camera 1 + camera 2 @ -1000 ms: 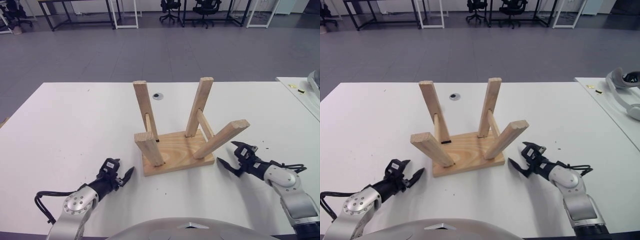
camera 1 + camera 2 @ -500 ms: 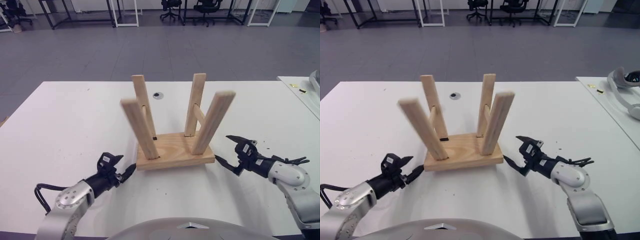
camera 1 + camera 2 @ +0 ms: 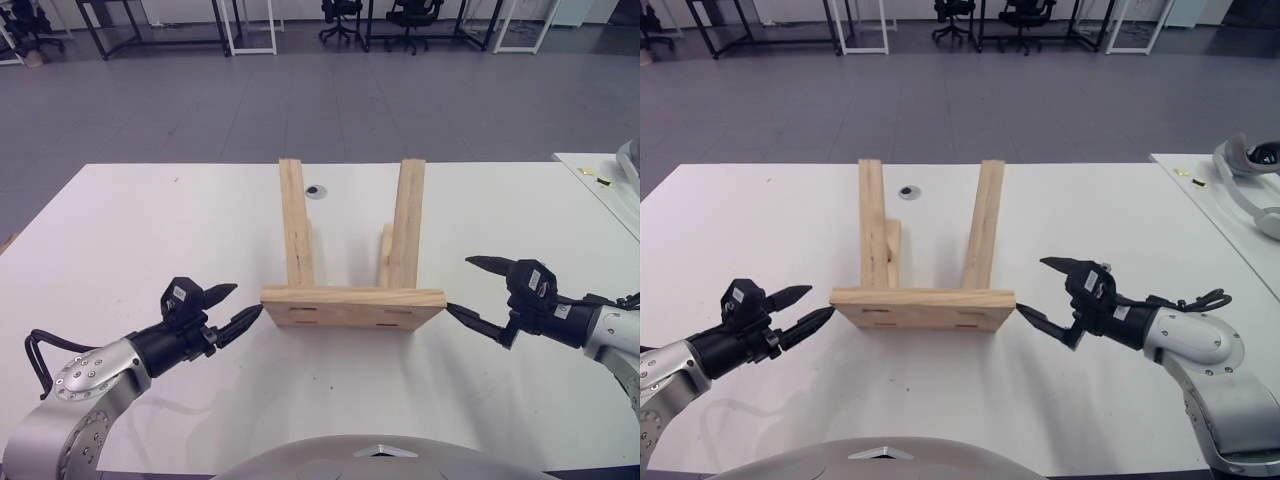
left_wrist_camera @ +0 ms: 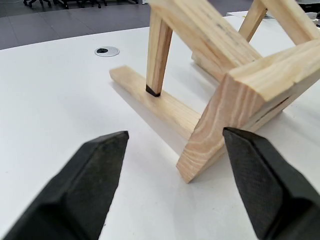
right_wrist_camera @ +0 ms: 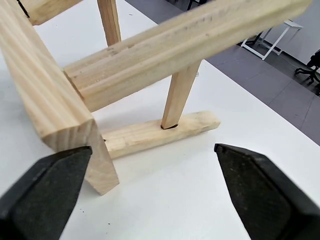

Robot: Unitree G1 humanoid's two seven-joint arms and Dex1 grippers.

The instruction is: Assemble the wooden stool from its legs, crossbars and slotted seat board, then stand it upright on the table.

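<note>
The assembled wooden stool lies on its side on the white table [image 3: 140, 230]. Its seat board [image 3: 352, 305] stands on edge facing me, and its legs [image 3: 295, 235] point away. In the left wrist view a lower leg [image 4: 155, 102] rests flat on the table, with an upright crossbar [image 4: 159, 55] joining it to the leg above. My left gripper [image 3: 245, 300] is open at the seat's left end, lower fingertip at the board. My right gripper [image 3: 460, 285] is open at the right end in the same way. The seat corner [image 5: 45, 95] sits just ahead of the right fingers [image 5: 45, 195].
A round cable grommet [image 3: 317, 191] sits in the table behind the stool. A second table with a white device [image 3: 1250, 165] stands to the right. Bare table surface lies on both sides of the stool and in front of it.
The stool has tipped from upside down, seat flat and legs up, onto its side with legs pointing away. Both grippers rose along with the seat's ends.
</note>
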